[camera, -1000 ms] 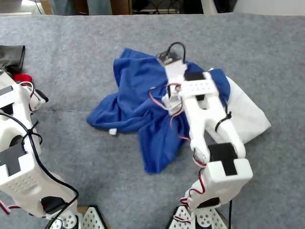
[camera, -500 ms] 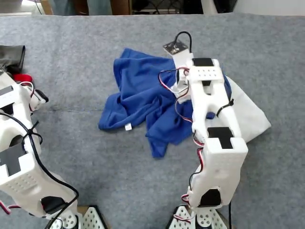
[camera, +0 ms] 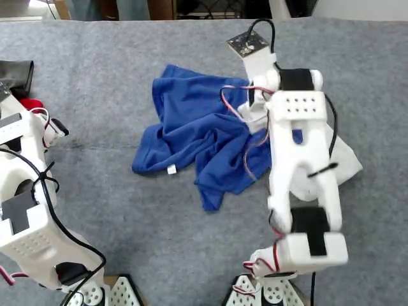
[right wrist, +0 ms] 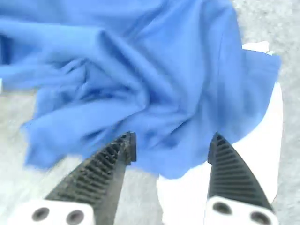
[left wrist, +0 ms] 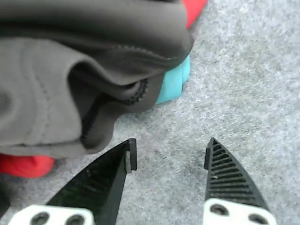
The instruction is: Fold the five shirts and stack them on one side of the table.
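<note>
A crumpled blue shirt (camera: 197, 137) lies in the middle of the grey table, partly over a white shirt (camera: 338, 156) at its right. The right arm stretches over both, and its gripper (right wrist: 171, 146) stands open above the blue shirt (right wrist: 140, 75), with the white shirt (right wrist: 243, 164) showing beneath; nothing is between the fingers. At the table's left edge sits a stack of a dark grey shirt (left wrist: 70, 70) over a teal one (left wrist: 173, 84) and a red one (left wrist: 21, 166). My left gripper (left wrist: 169, 153) hangs open just beside that stack, holding nothing.
The dark shirt (camera: 16, 76) and a bit of red (camera: 29, 103) peek out behind the left arm in the high view. Bare grey felt (camera: 127, 242) spreads in front of the blue shirt and along the back.
The right arm has swung farther back and right, drawing the blue shirt into a tighter bunch, and has let it go. The left arm has stayed put.
</note>
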